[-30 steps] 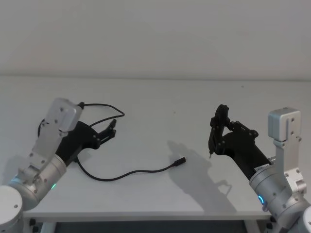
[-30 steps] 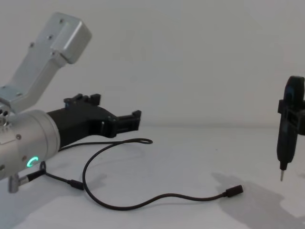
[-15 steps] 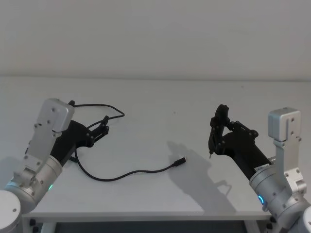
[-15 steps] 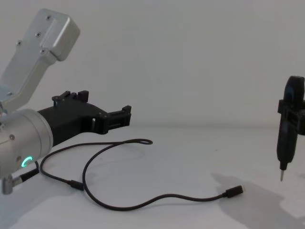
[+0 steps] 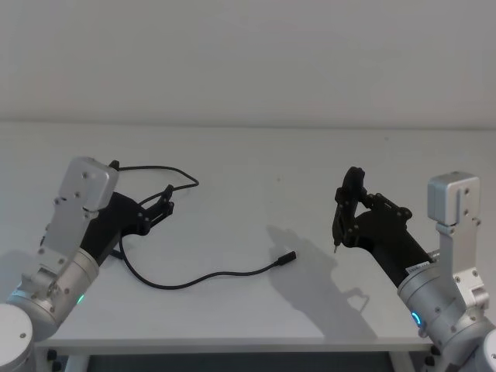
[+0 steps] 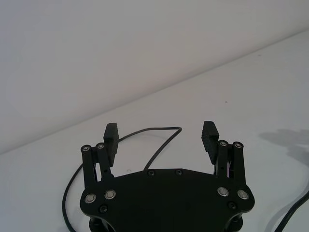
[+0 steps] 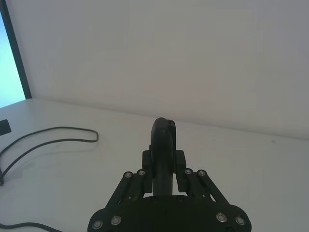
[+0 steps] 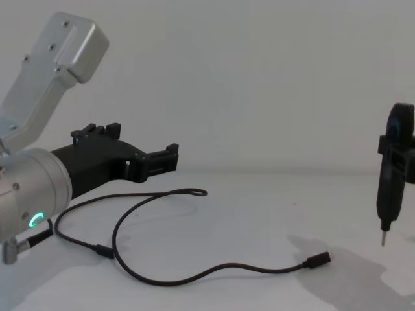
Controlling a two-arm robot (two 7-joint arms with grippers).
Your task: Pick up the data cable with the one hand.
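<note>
- Pulling back leftward, the left gripper (image 5: 168,199) is hovering above the data cable (image 5: 232,272), fingers spread wide and empty, so grasping is not nearing.
- Right gripper (image 5: 353,209) is idling, clamping a pin tool (image 5: 338,229).

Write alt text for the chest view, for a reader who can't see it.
The open left gripper hovers above a looped black data cable that lies on a white table and stretches toward the right. At the right edge, the right gripper holds a slim pin-tipped black tool upright, clear of the table.
</note>
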